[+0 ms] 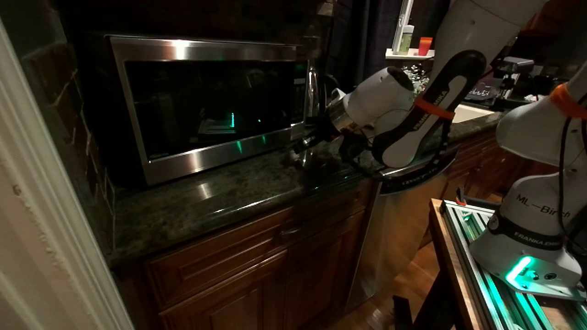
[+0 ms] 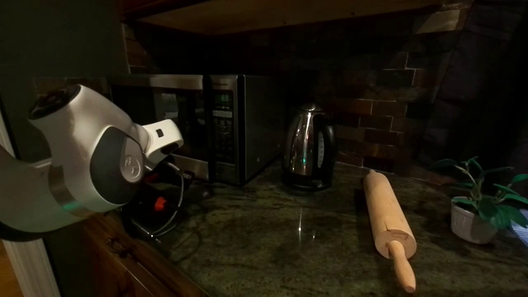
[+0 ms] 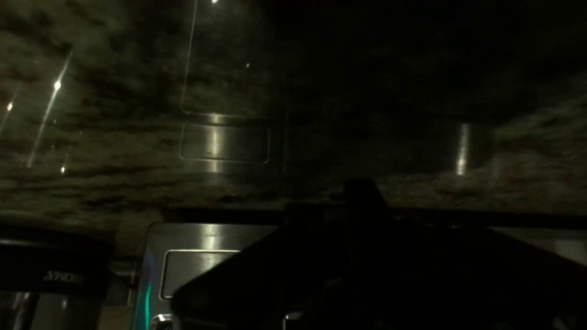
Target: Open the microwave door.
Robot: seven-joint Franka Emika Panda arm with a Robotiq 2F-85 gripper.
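- Exterior view: microwave door [image 1: 206, 103], dark reflective glass in a brushed stainless-steel frame, looks shut; it stands upright above the mottled worktop [image 1: 192, 215], left of my claw [image 1: 301, 145].
- Claw state: I have it drawn together, narrow, low over the worktop near the door's lower right corner. Contact with door or stone: I cannot tell.
- Wrist view: my claw is a black silhouette in front of the steel lower edge; finger detail lost in shadow.
- Control panel [image 2: 223, 123], in an exterior view: right of the microwave door, in line with it, display glowing green.
- Steel electric kettle [image 2: 303, 142]: upright on the worktop, right of the control panel.
- Wooden rolling pin [image 2: 387, 210]: lies right of the kettle, one handle toward the camera.
- Potted plant [image 2: 489, 209]: white pot, right of the rolling pin.
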